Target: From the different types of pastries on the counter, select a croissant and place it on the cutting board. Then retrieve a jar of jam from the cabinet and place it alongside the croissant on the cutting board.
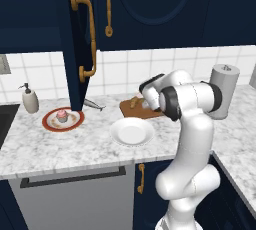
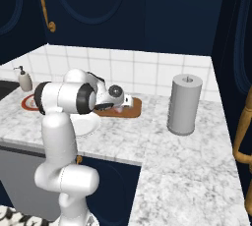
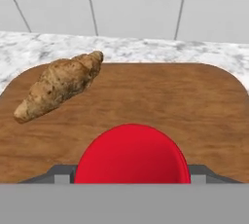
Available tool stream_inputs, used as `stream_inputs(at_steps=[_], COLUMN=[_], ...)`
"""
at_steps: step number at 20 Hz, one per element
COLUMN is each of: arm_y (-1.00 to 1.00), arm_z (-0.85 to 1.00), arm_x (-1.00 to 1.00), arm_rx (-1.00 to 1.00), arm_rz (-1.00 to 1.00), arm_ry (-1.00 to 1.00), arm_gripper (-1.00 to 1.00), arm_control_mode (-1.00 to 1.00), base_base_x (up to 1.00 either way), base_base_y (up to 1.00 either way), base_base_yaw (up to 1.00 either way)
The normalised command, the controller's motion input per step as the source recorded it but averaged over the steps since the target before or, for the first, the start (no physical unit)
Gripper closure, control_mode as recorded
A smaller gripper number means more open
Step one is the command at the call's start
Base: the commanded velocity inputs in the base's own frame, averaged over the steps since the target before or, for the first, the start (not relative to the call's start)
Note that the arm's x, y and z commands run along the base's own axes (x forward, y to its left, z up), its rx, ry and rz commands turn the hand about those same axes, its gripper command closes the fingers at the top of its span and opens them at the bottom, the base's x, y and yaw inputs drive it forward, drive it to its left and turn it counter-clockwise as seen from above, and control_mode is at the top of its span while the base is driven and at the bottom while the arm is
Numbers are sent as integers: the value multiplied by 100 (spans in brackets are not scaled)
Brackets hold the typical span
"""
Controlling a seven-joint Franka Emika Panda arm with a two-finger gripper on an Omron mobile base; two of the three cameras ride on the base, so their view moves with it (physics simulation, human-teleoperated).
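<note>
A white robot arm is bent low over a marbled counter point(image 1: 60, 146), its gripper point(image 3: 132, 177) brought down above a brown cutting board point(image 3: 194, 106). In the hand view, a red jar of jam point(image 3: 132, 157) is seen at 6 o'clock, set between the two grey fingers point(image 3: 58, 174), which are closed against its sides. The croissant point(image 3: 57, 89) is laid on the board at about 10 o'clock from the jar, clearly apart from it.

From the left base view, a round white plate point(image 1: 132, 132) is placed just in front of the board, and a red-rimmed plate point(image 1: 63, 120) bearing a pink cupcake point(image 1: 62, 116) is found at 9 o'clock. A slim grey fish point(image 1: 93, 105) lies between them. The navy cabinet door point(image 1: 77, 39) is swung open above. A grey paper towel roll is stood at 3 o'clock.
</note>
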Motion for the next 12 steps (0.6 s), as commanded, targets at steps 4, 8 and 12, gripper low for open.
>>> stream_inputs(at_steps=[4,8,12], arm_y=[-3,0,-1], arm_z=[-39,-32,-30], arm_x=[30,40,40], arm_rx=[0,0,0], arm_rz=[0,0,0], arm_ry=[-1,-3,3], arm_gripper=[100,100,-100], arm_control_mode=[-100,-100,-100], base_base_x=[0,0,0], base_base_y=[0,0,0], base_base_yaw=[0,0,0])
